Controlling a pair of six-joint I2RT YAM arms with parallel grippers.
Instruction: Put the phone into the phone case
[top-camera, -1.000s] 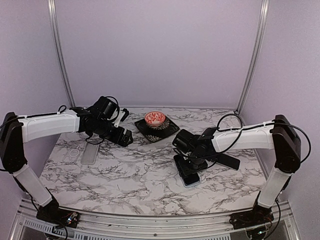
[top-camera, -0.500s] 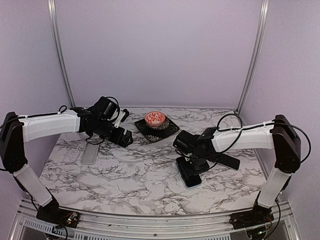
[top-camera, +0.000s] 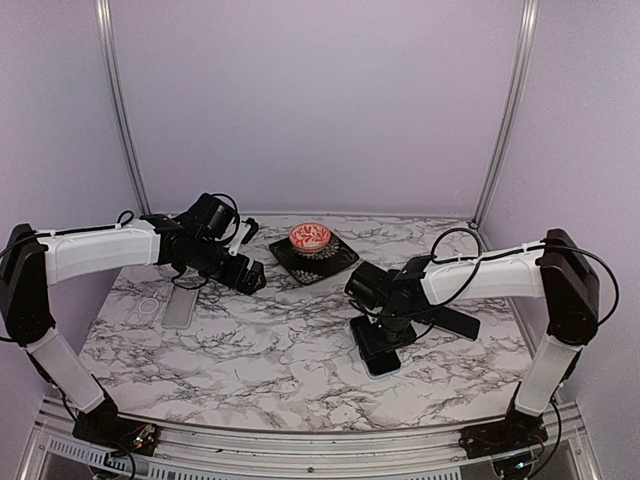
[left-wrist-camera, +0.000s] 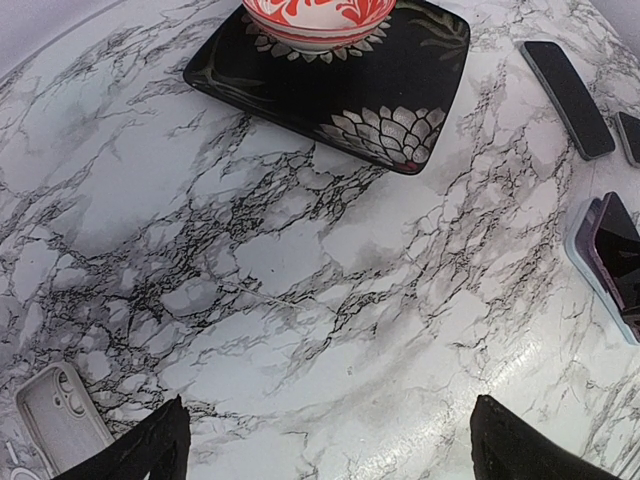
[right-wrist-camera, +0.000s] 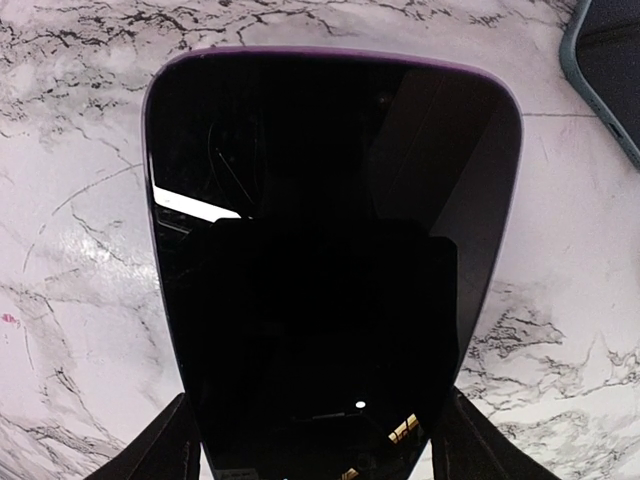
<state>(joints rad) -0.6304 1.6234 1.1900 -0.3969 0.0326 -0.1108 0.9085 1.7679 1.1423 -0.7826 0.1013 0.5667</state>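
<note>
Phone (right-wrist-camera: 330, 250) is held tilted over a pale case on the marble table (top-camera: 260, 360), right of centre, screen dark and facing up. The phone's own lilac edge shows as a thin rim around its top and sides; it is not yet seated in the case. Right gripper (right-wrist-camera: 318, 445) is directly over it, with one black finger (right-wrist-camera: 170, 445) against each long edge at the near end: clamped across the phone.

Left gripper (left-wrist-camera: 330, 450) hangs above the table's left-rear area. Its fingers (left-wrist-camera: 140, 455) are spread wide and hold nothing.

A clear phone case (left-wrist-camera: 60, 420) lies flat near the left edge, camera cutout visible, below and left of the left gripper. A black patterned plate (left-wrist-camera: 400, 90) sits at rear centre and carries a red-and-white bowl (left-wrist-camera: 318, 12). A dark phone-shaped slab (left-wrist-camera: 570, 85) lies just right of the phone and apart from it. Its teal-edged corner appears in the right wrist view.
</note>
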